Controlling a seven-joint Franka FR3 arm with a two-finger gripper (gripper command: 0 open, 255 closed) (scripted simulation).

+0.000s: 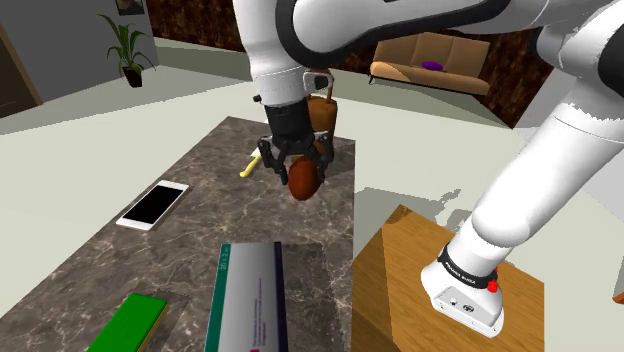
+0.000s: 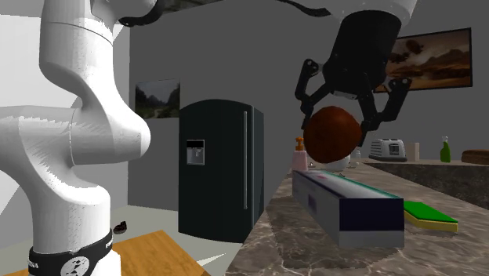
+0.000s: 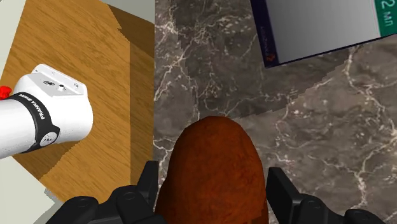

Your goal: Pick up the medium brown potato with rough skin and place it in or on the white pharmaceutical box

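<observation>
A reddish-brown rough potato (image 1: pixel 304 178) hangs in the air above the dark marble tabletop (image 1: pixel 120 270), clasped by my black gripper (image 1: pixel 300 168), which is shut on it. In the second exterior view the potato (image 2: pixel 333 133) sits between the fingers of the gripper (image 2: pixel 342 125), above the far end of the box. The wrist view has the potato (image 3: pixel 213 172) between both fingers (image 3: pixel 147 184). The long white pharmaceutical box (image 1: pixel 250 300), with green and dark edges, lies flat on the table nearer the camera than the potato; it is also the box (image 2: pixel 349 202) and the box (image 3: pixel 321 25).
A smartphone (image 1: pixel 152 205) and a green sponge (image 1: pixel 128 325) lie on the table at the shoulder view's left. A yellow item (image 1: pixel 249 164) and a brown object (image 1: pixel 322 112) sit behind the gripper. The wooden stand (image 1: pixel 400 280) adjoins the table's right edge.
</observation>
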